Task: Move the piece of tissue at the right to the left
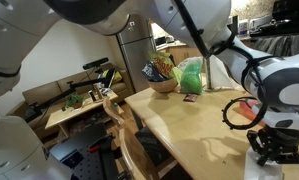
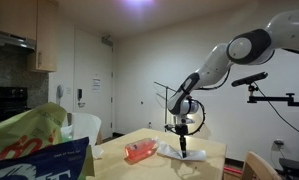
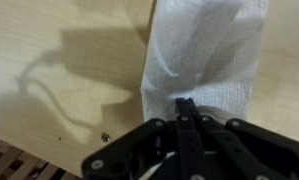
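The tool (image 3: 184, 104) has its fingers brought together, and in the wrist view their dark tips meet on the middle of the piece of tissue (image 3: 209, 50), nipping it there. The tissue is white and quilted; it runs away from the tips as a long strip and lies on the pale wooden bench (image 3: 69, 60), close to the bench's edge, with slatted wood showing below that edge. A thin curved shadow falls across the bare wood beside it.

In an exterior view the arm reaches down from the upper right and the tool (image 2: 179, 138) points straight down onto the tissue (image 2: 186, 153), which lies creased on the bench (image 2: 214, 150). A red-orange bottle (image 2: 141, 151) lies near it on the same surface, apart from it. A crinkled snack bag (image 2: 29, 145) fills the near corner of that view.

In an exterior view the tool (image 1: 272, 150) sits low at the near end of the bench (image 1: 179, 125). At the far end stand a bowl (image 1: 164, 83) and a green bag (image 1: 192, 75), well apart from the tool, with a small dark object (image 1: 189, 98) in front of them
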Motion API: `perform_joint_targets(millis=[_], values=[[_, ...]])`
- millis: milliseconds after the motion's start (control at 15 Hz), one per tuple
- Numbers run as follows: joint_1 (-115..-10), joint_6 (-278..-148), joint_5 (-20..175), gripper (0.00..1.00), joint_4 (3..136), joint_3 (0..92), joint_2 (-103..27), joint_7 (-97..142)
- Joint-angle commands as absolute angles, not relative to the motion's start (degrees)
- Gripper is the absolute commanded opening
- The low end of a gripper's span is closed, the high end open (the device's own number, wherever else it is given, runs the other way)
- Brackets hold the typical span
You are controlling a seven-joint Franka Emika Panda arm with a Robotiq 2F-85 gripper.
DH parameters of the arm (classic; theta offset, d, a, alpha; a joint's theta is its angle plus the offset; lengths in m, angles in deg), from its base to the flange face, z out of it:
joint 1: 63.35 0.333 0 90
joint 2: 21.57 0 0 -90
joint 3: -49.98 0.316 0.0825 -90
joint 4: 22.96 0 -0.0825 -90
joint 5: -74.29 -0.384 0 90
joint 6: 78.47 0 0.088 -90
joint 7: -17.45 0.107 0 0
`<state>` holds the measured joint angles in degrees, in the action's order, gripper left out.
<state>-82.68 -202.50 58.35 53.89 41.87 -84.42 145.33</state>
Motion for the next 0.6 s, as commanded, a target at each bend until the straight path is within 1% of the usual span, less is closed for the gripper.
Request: perform_joint_targets(millis=[0, 533], values=[[-79.48, -207.46, 58.46, 0.00, 58.87, 37.87, -83.65, 148.31], [-70.22, -218.66, 66.09, 0.00, 76.21, 23.06, -72.67, 160.11]])
